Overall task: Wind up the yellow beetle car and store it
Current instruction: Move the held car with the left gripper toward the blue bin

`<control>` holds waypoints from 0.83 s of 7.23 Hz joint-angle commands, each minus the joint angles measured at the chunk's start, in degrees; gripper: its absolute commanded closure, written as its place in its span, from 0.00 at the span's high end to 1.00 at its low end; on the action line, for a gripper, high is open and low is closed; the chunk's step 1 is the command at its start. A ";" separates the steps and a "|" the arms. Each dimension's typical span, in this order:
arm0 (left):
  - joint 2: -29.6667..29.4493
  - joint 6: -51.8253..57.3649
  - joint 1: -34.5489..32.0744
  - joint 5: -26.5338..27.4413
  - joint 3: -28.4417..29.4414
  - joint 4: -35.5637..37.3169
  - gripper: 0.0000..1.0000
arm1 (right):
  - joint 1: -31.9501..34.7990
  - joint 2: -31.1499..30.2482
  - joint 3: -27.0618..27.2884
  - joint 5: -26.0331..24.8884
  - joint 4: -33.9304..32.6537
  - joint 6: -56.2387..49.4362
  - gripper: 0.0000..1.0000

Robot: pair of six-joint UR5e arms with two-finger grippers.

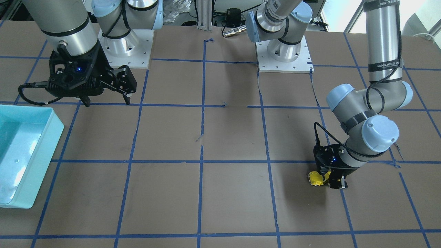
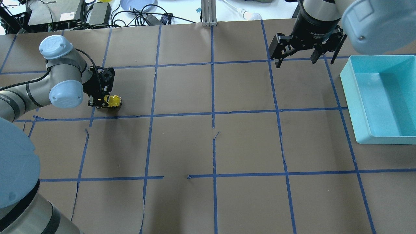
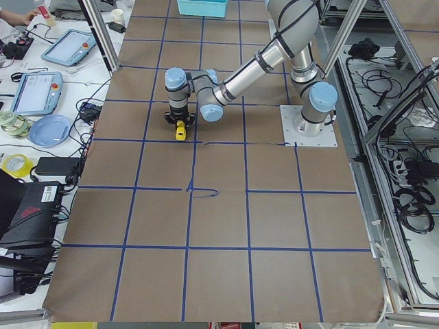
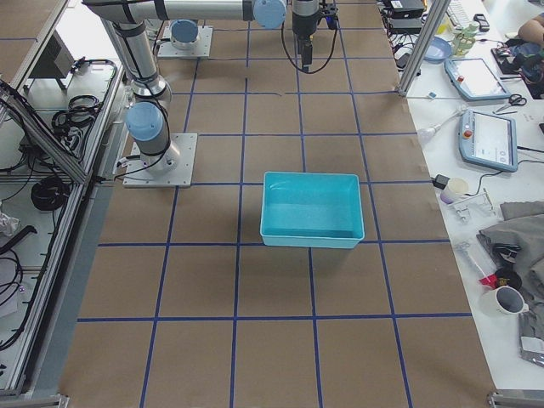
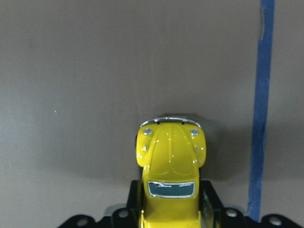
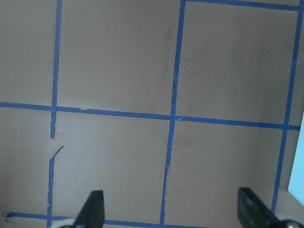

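Note:
The yellow beetle car (image 2: 112, 101) is a tiny bright yellow toy on the brown table paper at the robot's left. My left gripper (image 2: 103, 102) is down at table level and shut on the car's rear, the nose sticking out in front. The left wrist view shows the car (image 5: 171, 161) between the fingers, its bonnet and silver bumper pointing away. It also shows in the front-facing view (image 1: 317, 178) under the left gripper (image 1: 327, 179). My right gripper (image 2: 295, 59) hangs open and empty above the table, near the teal bin; its fingertips (image 6: 94, 209) are spread wide.
A teal plastic bin (image 2: 357, 97) stands at the table's right side, also in the front-facing view (image 1: 55, 131) and the exterior right view (image 4: 272, 212). Blue tape lines grid the brown paper. Cables and devices lie beyond the far table edge.

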 commanded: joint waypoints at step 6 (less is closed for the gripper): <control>0.15 0.57 1.82 0.03 0.35 0.18 1.00 | 0.78 -0.01 0.30 -0.16 -0.09 0.07 1.00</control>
